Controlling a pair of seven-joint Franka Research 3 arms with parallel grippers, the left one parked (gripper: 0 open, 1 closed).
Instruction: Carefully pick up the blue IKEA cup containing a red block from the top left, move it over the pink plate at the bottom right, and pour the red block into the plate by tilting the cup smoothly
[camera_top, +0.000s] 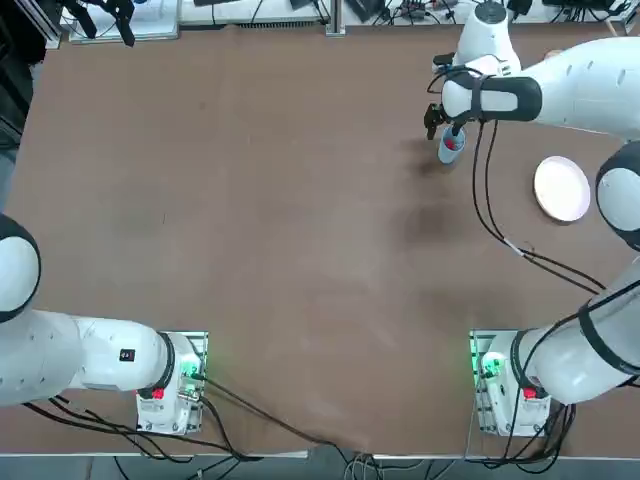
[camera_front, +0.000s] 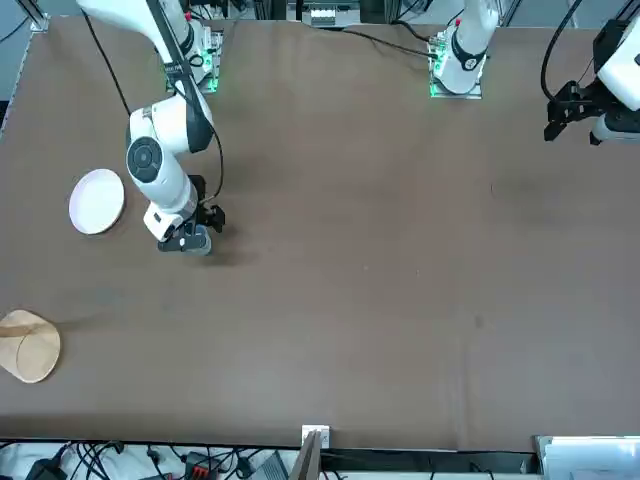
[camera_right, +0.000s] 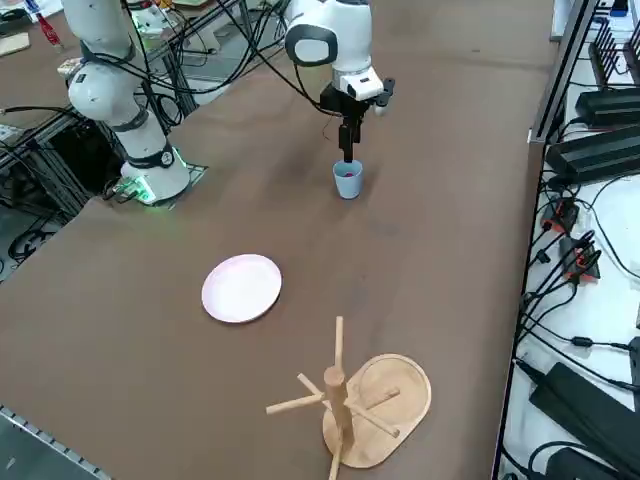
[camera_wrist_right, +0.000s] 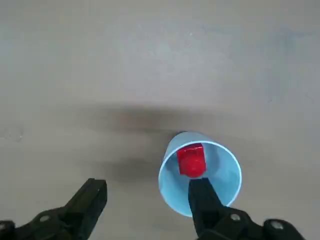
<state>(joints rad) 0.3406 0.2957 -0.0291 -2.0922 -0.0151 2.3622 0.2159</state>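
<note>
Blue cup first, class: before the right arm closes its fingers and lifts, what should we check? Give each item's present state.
1. The blue cup stands upright on the table: ok.
2. The red block lies inside the cup: ok.
3. The right gripper is open: ok.
4. It straddles the cup wall: one finger sits over the cup's mouth, the other outside, so probably ok.
5. The fingers are low enough to grip the rim: cannot tell.
6. The pink plate is bare, with open table between it and the cup: ok.
</note>
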